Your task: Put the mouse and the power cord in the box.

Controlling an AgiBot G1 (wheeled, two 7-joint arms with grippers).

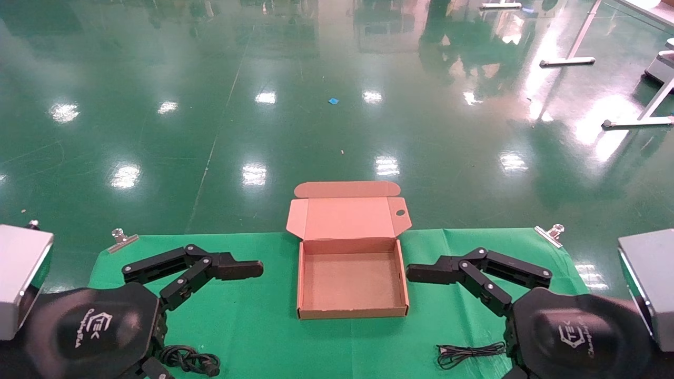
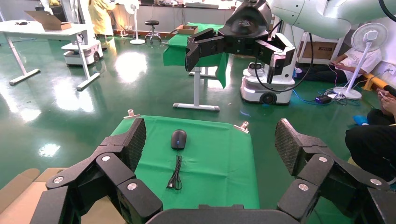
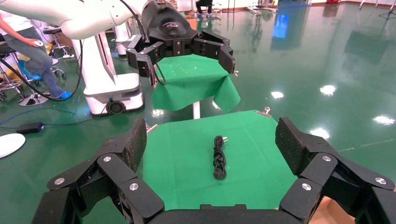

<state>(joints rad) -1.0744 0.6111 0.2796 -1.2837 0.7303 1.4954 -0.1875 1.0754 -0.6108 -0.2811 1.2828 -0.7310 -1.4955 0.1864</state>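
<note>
The brown box (image 1: 300,284) lies open and empty at the table's middle, its lid (image 1: 347,216) folded back past the far edge. My left gripper (image 1: 247,269) hovers open to its left, and my right gripper (image 1: 421,273) hovers open to its right; both point at the box. The power cord (image 1: 189,360) lies bundled near the front edge, beside my left arm, and shows as a bundle (image 3: 219,157) in the right wrist view. The black mouse (image 2: 178,139) rests on the cloth with its thin cable (image 2: 176,173) coiled beside it. In the head view only that cable (image 1: 468,353) shows.
A green cloth (image 1: 253,326) covers the table, held by metal clips (image 1: 122,238) (image 1: 550,233) at the far corners. Grey housings (image 1: 21,273) (image 1: 650,279) stand at both sides. Glossy green floor lies beyond the far edge.
</note>
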